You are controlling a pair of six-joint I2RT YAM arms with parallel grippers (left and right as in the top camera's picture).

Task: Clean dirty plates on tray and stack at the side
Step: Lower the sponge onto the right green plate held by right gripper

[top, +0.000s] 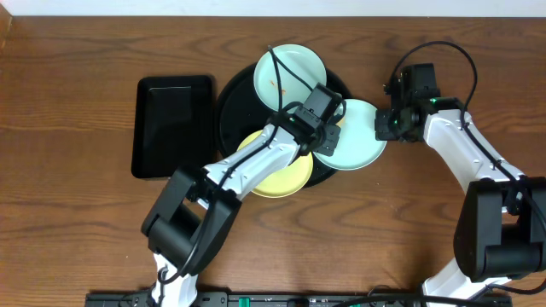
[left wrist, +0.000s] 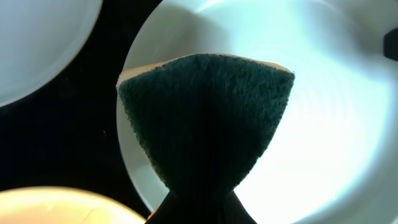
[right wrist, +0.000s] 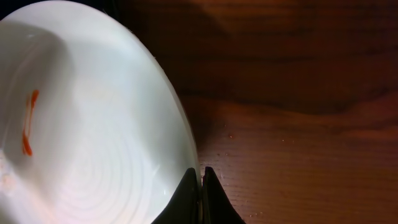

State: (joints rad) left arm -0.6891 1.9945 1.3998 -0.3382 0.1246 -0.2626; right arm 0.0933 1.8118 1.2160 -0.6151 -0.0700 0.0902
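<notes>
Left gripper (top: pixel 328 134) clamps green scouring sponge (left wrist: pixel 205 118) over mint plate (top: pixel 363 152), which overhangs black tray's (top: pixel 227 102) right rim. Right gripper (right wrist: pixel 201 185) pinches the plate's edge — a thin hold. Risk: scrub pressure tips the plate free — orange smear (right wrist: pixel 27 124) not yet wiped.

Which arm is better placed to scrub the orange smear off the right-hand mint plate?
Left. The left gripper holds the green scrub pad over the mint plate; the right gripper is busy pinching its rim.

Left arm (top: pixel 256 158) crosses the tray (top: pixel 230 107) over the yellow plate (top: pixel 286 179); bare table (top: pixel 401 230) lies to the right
</notes>
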